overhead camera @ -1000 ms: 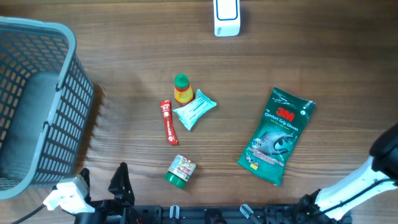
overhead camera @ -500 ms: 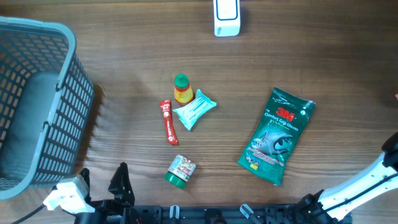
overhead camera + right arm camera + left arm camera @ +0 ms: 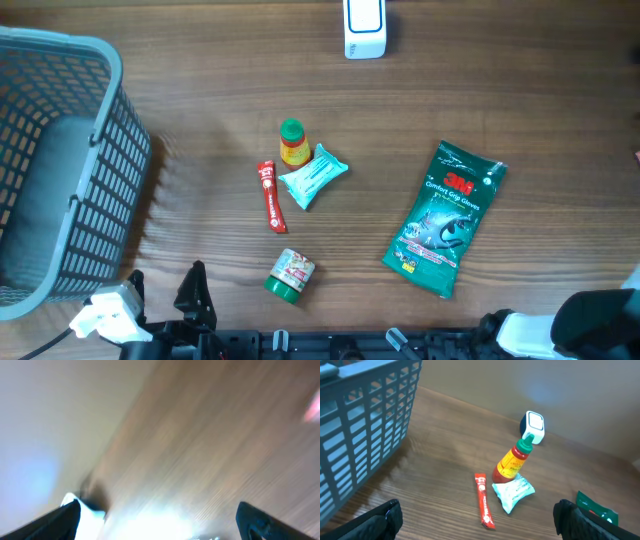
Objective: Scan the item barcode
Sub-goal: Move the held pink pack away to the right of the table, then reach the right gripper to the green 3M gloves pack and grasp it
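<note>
Several items lie mid-table: an upright sauce bottle (image 3: 292, 143) (image 3: 511, 462), a teal packet (image 3: 312, 176) (image 3: 513, 492), a red stick sachet (image 3: 270, 196) (image 3: 483, 500), a small green-lidded jar (image 3: 290, 275) and a green 3M gloves bag (image 3: 445, 218). No barcode is readable. The white scanner (image 3: 365, 27) (image 3: 534, 426) stands at the far edge. My left gripper (image 3: 478, 533) is open, raised at the near edge, facing the sachet with nothing between its fingers. My right gripper (image 3: 160, 527) is open and empty over bare wood; its view is blurred.
A grey slatted basket (image 3: 60, 170) (image 3: 360, 420) fills the left side. The right arm's body (image 3: 595, 328) sits at the bottom right corner. The left arm's base parts (image 3: 150, 318) line the near edge.
The right gripper has gone from shut to open, and the right arm has risen. The items and the left arm have not moved.
</note>
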Controlling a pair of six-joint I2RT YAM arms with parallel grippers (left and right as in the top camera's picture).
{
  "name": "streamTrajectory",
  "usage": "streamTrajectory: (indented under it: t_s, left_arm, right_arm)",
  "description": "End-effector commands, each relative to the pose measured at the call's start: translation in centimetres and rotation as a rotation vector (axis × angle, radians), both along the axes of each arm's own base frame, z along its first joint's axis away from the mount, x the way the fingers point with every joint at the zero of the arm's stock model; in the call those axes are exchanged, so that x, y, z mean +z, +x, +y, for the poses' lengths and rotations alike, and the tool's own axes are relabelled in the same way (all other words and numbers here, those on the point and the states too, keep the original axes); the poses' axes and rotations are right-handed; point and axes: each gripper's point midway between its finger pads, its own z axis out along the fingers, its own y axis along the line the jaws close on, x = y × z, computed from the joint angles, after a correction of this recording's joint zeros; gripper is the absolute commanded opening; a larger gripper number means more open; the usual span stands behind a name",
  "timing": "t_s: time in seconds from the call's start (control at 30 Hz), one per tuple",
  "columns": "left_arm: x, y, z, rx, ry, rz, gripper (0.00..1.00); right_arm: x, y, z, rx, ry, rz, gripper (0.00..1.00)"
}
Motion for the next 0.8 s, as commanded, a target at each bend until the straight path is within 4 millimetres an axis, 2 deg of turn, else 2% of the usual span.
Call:
streamTrajectory:
  t_s: [0.0, 0.13, 0.17, 0.2, 0.3, 0.4, 0.47, 0.57, 0.67, 0.73, 0.77]
  left_arm:
    - [0.0, 0.0, -0.2, -0.015, 0.015, -0.003, 1.0]
    - [0.0, 0.0, -0.2, -0.015, 0.015, -0.003, 1.0]
    - [0.0, 0.0, -0.2, -0.015, 0.015, -0.003, 1.0]
    - [0.0, 0.0, -0.2, -0.015, 0.015, -0.003, 1.0]
    - [0.0, 0.0, -0.2, -0.015, 0.015, -0.003, 1.0]
    - [0.0, 0.0, -0.2, -0.015, 0.015, -0.003, 1.0]
    - [0.0, 0.0, -0.2, -0.015, 0.015, -0.003, 1.0]
    - [0.0, 0.0, -0.2, -0.015, 0.015, -0.003, 1.0]
    - [0.0, 0.0, -0.2, -0.015, 0.015, -0.003, 1.0]
    - [0.0, 0.0, -0.2, -0.015, 0.015, -0.003, 1.0]
    - [0.0, 0.0, -0.2, -0.015, 0.015, -0.003, 1.0]
  right_arm:
    - [-3.8, -0.1, 9.5, 0.188, 0.067, 0.199, 1.0]
    - [-8.3, -0.6, 19.6, 0.451, -0.024, 0.376, 1.0]
    - [-9.2, -0.7, 21.0, 0.485, -0.047, 0.403, 1.0]
    - [-11.3, -1.3, 22.9, 0.536, -0.095, 0.466, 1.0]
    - [-17.2, -4.1, 25.4, 0.618, -0.15, 0.676, 1.0]
    - [-21.5, -7.8, 25.6, 0.577, -0.128, 0.866, 1.0]
    - [-24.1, -10.1, 24.7, 0.494, -0.123, 0.942, 1.0]
    - [-27.4, -11.3, 24.0, 0.434, -0.123, 0.935, 1.0]
    - [-30.5, -11.5, 23.9, 0.436, -0.123, 0.871, 1.0]
    - [-31.7, -12.5, 23.6, 0.433, -0.123, 0.873, 0.93]
    - [-32.2, -13.5, 23.0, 0.391, -0.129, 0.895, 0.83]
